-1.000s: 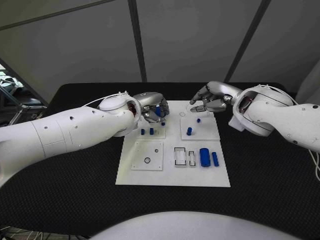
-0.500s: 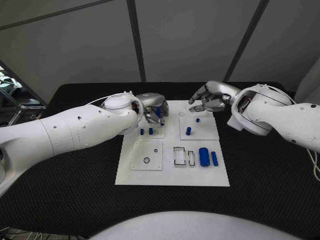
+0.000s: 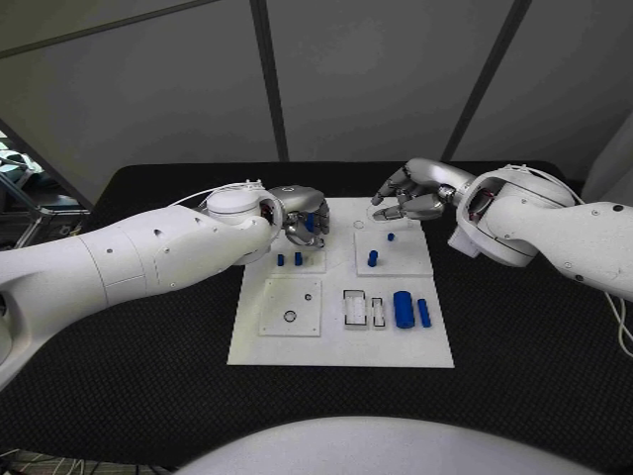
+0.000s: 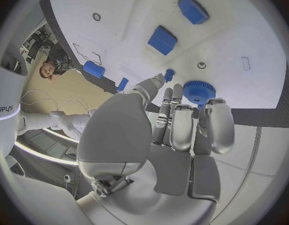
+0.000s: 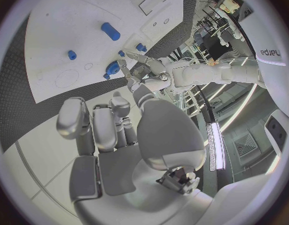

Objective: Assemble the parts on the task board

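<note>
**Blue gear resting on the far part of the board, seat not yet found**

My biggest worry is the blue gear (image 4: 199, 92) slipping. The fingertips (image 4: 213, 110) of my left robot hand (image 3: 300, 213) are around a small blue piece beside it, not yet closed. If I tilt my wrist before my fingers close, they could push the gear across the task board (image 3: 342, 346) among the small blue pegs (image 3: 288, 260) standing just below my hand, or knock one over. I also cannot see the gear's seat clearly from above; my own fingers cover that corner of the board, so a blind lowering could knock the gear askew.

My left arm reaches in across the desk (image 3: 145, 336) with the hand over the far left part of the board, palm turned toward the plate, fingers part open beside the gear. My right robot hand (image 3: 413, 193) hovers at the far right corner of the board with its fingers bent and apart, holding nothing. If both hands close in on the middle, they could touch, since they are near each other already.

Toward the near edge, a thick blue cylinder (image 3: 404, 310) and a thinner blue pin (image 3: 425, 314) lie beside empty rectangular slots (image 3: 357, 309), untouched.
</note>
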